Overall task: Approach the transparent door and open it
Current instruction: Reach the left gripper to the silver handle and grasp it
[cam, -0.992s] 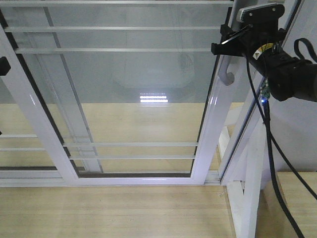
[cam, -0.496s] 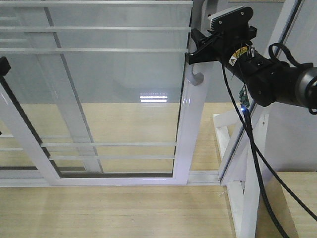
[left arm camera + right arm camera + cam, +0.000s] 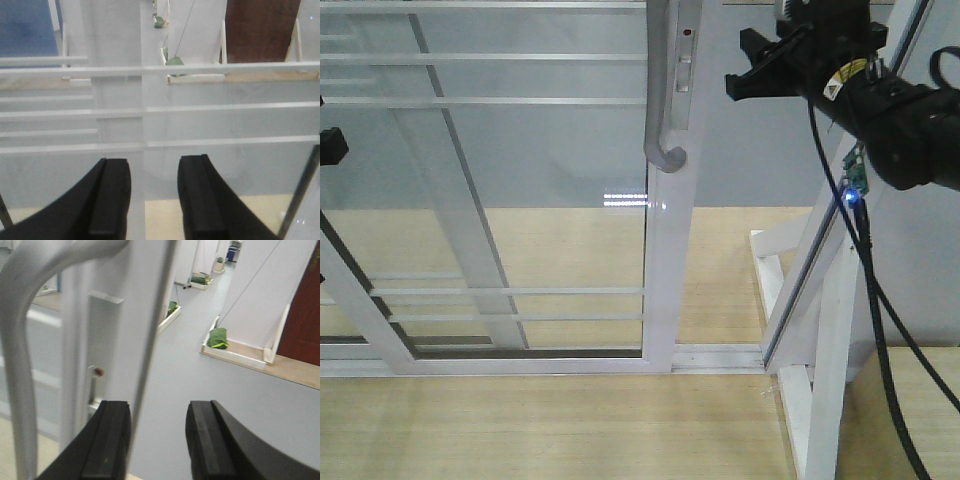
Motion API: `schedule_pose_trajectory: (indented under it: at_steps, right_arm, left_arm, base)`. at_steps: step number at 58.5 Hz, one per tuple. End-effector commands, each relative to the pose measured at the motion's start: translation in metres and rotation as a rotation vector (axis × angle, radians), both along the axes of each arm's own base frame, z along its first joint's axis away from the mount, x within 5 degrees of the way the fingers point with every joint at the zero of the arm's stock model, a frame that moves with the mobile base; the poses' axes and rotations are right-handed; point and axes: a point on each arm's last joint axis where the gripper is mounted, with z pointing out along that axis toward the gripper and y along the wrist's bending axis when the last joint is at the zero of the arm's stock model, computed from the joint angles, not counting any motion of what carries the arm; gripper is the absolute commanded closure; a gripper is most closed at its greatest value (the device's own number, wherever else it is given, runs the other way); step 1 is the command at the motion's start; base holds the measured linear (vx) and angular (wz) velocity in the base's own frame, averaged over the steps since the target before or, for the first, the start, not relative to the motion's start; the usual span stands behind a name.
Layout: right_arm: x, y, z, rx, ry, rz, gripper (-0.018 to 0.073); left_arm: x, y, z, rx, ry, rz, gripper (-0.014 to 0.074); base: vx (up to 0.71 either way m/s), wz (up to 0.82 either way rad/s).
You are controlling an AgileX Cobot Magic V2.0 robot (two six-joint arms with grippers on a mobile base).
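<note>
- Exterior front-facing view — transparent door (image 3: 520,190) partly slid left, with an open gap between its handle-side stile and the white jamb (image 3: 790,300). Right gripper (image 3: 740,66) up beside the curved handle (image 3: 658,110), apart from the stile. Risk of twisting the panel in its floor track (image 3: 720,357) and jamming it if pushed high and off-centre. Dangling cable (image 3: 868,300) close to the jamb, liable to snag.
- Left wrist-mounted view — left gripper (image 3: 152,195) with jaws moderately apart, holding nothing, facing the horizontal bars (image 3: 160,106) on the glass. Risk of knocking the pane with any forward drift.
- Right wrist-mounted view — jaws parted and empty. Door's edge running down toward the left finger (image 3: 107,440), lock plate (image 3: 102,340) just beyond. Likely to pinch only the thin edge if closed now, then slip off.
</note>
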Motion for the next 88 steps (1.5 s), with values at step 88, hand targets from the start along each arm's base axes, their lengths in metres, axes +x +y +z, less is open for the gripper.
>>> schedule_pose_trajectory:
  at_steps: [88]
  right_arm:
    - [-0.034, -0.011, 0.077, -0.091, -0.269, -0.007, 0.0209]
  left_arm:
    - [0.174, -0.19, -0.047, -0.053, -0.233, -0.387, 0.0215]
  base:
    - [0.0, 0.0]
